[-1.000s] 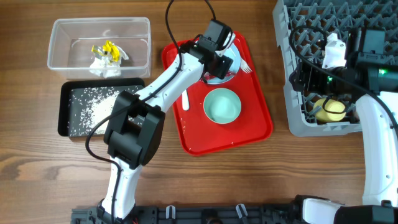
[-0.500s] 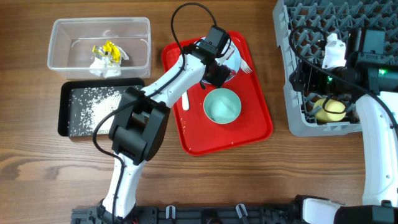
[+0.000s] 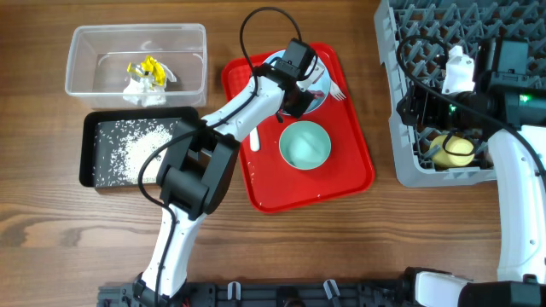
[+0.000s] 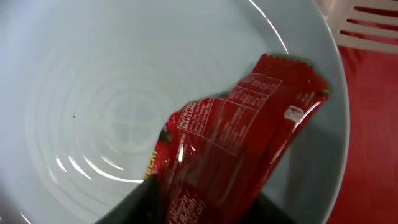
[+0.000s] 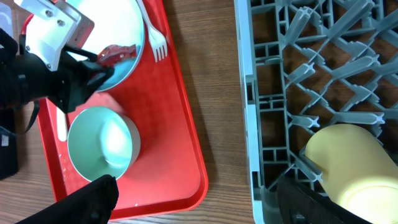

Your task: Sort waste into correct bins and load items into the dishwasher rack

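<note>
In the left wrist view, a white-outlined panel of small white print is seen on the red wrapper [image 4: 242, 143]. It is headed by a word that can be read as "NUTRITION", while the lines beneath it are too small and creased to be made out. A small white mark is printed near the wrapper's right edge and a scrap of yellow lettering is seen at its lower left fold, but neither can be read. Nothing else legible is seen in the overhead or right wrist views.
</note>
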{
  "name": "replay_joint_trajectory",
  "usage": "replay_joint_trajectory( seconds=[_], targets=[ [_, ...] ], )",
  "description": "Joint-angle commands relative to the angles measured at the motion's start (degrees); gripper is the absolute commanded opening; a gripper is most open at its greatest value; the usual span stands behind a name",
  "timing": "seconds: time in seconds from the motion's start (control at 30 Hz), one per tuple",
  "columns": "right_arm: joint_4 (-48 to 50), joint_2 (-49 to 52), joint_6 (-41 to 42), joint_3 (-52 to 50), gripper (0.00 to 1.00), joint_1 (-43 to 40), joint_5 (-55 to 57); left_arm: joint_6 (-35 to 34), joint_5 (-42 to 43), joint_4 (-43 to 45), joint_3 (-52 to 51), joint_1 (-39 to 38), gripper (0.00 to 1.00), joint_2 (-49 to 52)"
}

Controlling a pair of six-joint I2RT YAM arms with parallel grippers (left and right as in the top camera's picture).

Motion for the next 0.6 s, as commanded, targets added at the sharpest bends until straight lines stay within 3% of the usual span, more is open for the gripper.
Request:
replay_joint_trajectory(
  seconds=[0.0,0.13,0.3,0.4,0.57],
  targets=[
    [-0.02,0.28,-0.79,-0.44,0.86,-0.15,-0.87,0.02,-3.30,1.44,0.13,0.33,0.06,1.68],
    [-0.02,0.28,-0.81,-0.44,0.86,-0.15,-0.48,-4.04,-7.23,1.97,0.35,0.35,0.04,-1.68],
    [0.13,0.28,-0.79,-0.44,0.87,-0.15,-0.48,-9.29,-8.07,1.57,0.35,2.75,0.04,-12.76],
    [0.24,0.28,-0.76,-0.44,0.86,-0.15,-0.50,-9.29,-9.14,1.53,0.33,6.84,0.04,-18.64],
    [0.20,0.28,-0.57,-0.44,0.86,-0.15,-0.50,-9.29,-11.02,0.42,0.33,17.51,0.04,-20.09]
  ],
)
